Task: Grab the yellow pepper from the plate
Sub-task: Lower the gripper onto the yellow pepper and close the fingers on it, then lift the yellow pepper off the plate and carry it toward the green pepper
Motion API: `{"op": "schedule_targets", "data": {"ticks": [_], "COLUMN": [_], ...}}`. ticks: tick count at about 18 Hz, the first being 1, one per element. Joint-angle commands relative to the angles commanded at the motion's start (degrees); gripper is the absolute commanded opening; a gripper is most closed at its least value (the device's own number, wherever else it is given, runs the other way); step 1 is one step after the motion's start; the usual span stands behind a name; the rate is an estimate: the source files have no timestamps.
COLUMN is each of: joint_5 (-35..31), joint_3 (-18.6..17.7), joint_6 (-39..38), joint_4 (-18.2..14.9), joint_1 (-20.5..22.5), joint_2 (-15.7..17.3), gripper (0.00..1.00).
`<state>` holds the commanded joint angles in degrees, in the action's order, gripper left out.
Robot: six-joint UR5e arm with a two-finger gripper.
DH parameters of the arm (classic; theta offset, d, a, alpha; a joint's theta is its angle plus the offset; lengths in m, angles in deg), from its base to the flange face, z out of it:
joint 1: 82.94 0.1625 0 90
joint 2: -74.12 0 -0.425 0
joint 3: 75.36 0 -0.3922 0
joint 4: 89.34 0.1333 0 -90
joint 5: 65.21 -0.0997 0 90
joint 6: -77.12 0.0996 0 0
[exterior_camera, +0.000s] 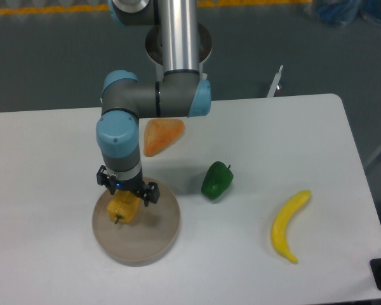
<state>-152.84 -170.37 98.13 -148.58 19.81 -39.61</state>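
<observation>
A white table carries a tan plate, green pepper, banana and an orange wedge-shaped item.

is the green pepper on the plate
No, the green pepper lies on the bare table to the right of the plate, which holds only the yellow pepper.

I see a yellow-orange pepper on the beige-tan plate, a glossy green pepper, a yellow banana, an orange wedge, all on my white table.
</observation>
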Motion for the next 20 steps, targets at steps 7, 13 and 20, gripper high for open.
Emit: {"op": "schedule_targets", "data": {"ticks": [7,13,20], "joint_5": [-0.2,-0.4,-0.6], "joint_3": [1.4,4.0,7.4], "joint_6": [-0.1,0.4,8.5], "joint_4": [2.5,2.5,1.8], "joint_1": [-0.3,-0.2,7.5], "joint_2": [-2.1,-2.8,2.8], "gripper": [0.8,0.19,0.16]}}
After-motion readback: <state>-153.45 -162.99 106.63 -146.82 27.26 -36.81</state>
